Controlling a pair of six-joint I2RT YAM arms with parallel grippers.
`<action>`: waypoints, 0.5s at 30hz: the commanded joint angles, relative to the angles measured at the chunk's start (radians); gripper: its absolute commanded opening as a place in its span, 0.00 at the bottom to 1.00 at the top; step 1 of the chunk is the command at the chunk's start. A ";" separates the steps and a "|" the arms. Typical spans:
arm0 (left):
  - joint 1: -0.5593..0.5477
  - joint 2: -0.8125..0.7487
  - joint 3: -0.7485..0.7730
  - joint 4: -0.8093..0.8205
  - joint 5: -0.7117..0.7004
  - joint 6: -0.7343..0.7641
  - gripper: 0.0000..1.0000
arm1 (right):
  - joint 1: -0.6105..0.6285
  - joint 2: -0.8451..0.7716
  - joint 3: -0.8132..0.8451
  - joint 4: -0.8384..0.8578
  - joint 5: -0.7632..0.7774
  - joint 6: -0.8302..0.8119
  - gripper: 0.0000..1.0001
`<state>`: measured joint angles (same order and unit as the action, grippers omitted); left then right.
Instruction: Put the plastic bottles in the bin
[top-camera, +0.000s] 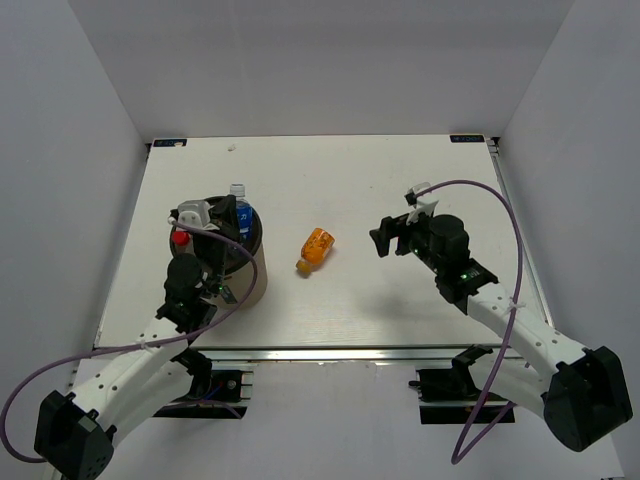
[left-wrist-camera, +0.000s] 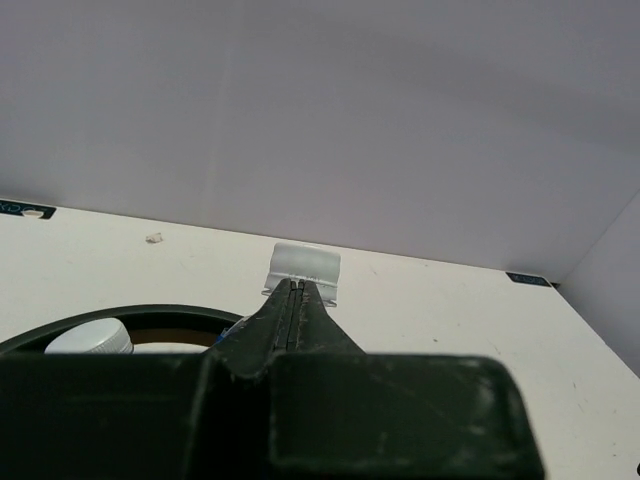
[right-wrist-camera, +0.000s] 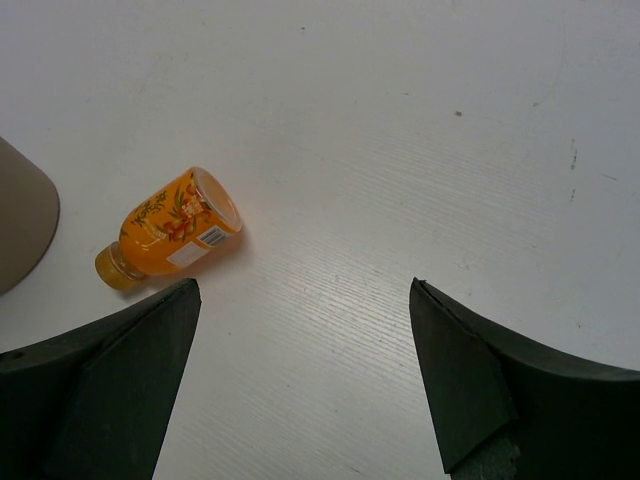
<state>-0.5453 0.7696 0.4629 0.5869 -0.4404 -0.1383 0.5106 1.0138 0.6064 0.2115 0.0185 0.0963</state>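
Right wrist view: right tool (right-wrist-camera: 305, 300) is wide open and empty, orange bottle (right-wrist-camera: 172, 230) lies on the bench (right-wrist-camera: 400, 150) ahead-left of it, so an off-centre pinch could roll it away, while left tool (left-wrist-camera: 298, 287) hangs shut on nothing over the bin (top-camera: 252, 280).

White table (top-camera: 380, 170), grey walls (top-camera: 320, 60), small scrap (top-camera: 231, 148)

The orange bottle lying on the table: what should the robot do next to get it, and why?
Probably the right gripper should move toward the orange bottle and lower over it. Its jaws stand open and empty, and that bottle lies on its side, the only one seen outside the bin. The left gripper is shut, over the bin.
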 joint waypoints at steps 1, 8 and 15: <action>-0.001 0.003 -0.033 -0.032 0.009 -0.015 0.00 | -0.006 0.000 0.049 0.042 -0.009 -0.012 0.89; -0.001 -0.061 -0.023 -0.085 0.011 -0.064 0.00 | -0.006 0.017 0.055 0.042 -0.055 -0.010 0.89; -0.001 -0.194 0.055 -0.304 0.049 -0.142 0.03 | 0.000 0.089 0.122 -0.020 -0.140 0.018 0.89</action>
<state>-0.5453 0.6224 0.4538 0.4221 -0.4248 -0.2371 0.5106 1.0744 0.6502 0.1989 -0.0727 0.0971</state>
